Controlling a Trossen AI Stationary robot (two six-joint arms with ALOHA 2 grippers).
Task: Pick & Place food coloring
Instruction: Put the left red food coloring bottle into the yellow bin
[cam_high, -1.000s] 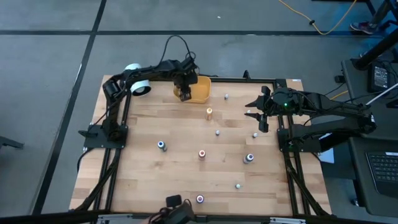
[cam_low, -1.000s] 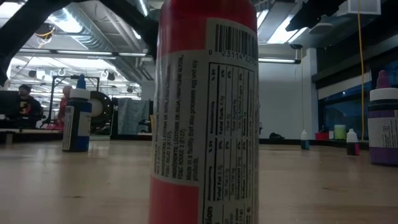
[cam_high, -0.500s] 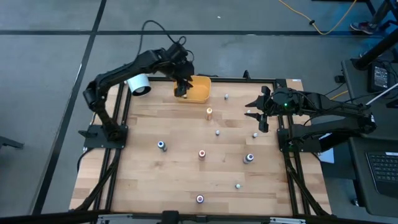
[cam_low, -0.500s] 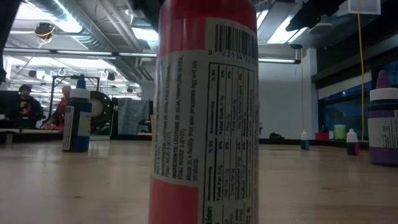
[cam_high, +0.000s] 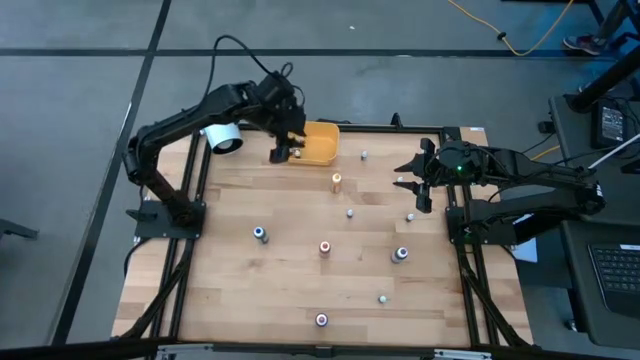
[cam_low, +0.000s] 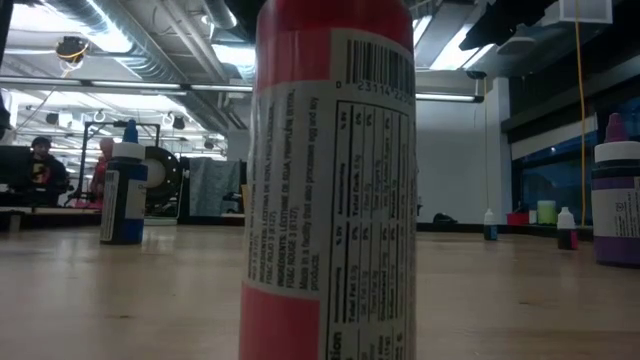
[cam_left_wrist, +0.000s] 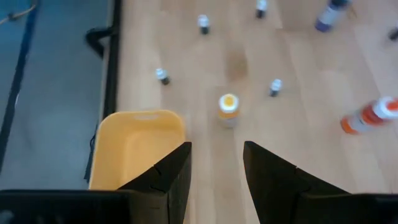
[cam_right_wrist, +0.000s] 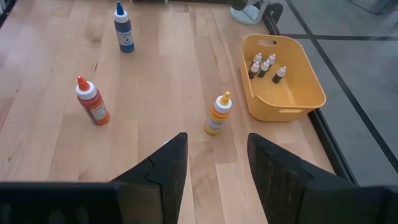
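- A yellow bin (cam_high: 318, 144) is seen at the upper middle of the high view, against the table's top edge; in the right wrist view five small dropper bottles (cam_right_wrist: 263, 66) are seen standing inside it, so part of the task is judged to be done.
- The left gripper (cam_high: 283, 152) is seen in the high view just left of the bin. In the left wrist view its fingers (cam_left_wrist: 166, 176) stand apart with bare wood between them, and nothing is held.
- The right gripper (cam_high: 420, 186) is parked at the table's right edge in the high view; its fingers (cam_right_wrist: 163, 168) are likewise parted and empty in its own wrist view.
- Much is judged to be left: an orange-capped bottle (cam_high: 336, 180) stands just below the bin, and others are scattered over the lower half of the table, among them a blue-capped one (cam_high: 259, 234) at lower left, a red-capped one (cam_high: 324, 247) at centre and one near the bottom edge (cam_high: 321, 320).
- A few tiny bottles (cam_high: 364, 155) remain to the right of the bin.
- In the low view a red bottle (cam_low: 330, 180) fills the middle of the frame.
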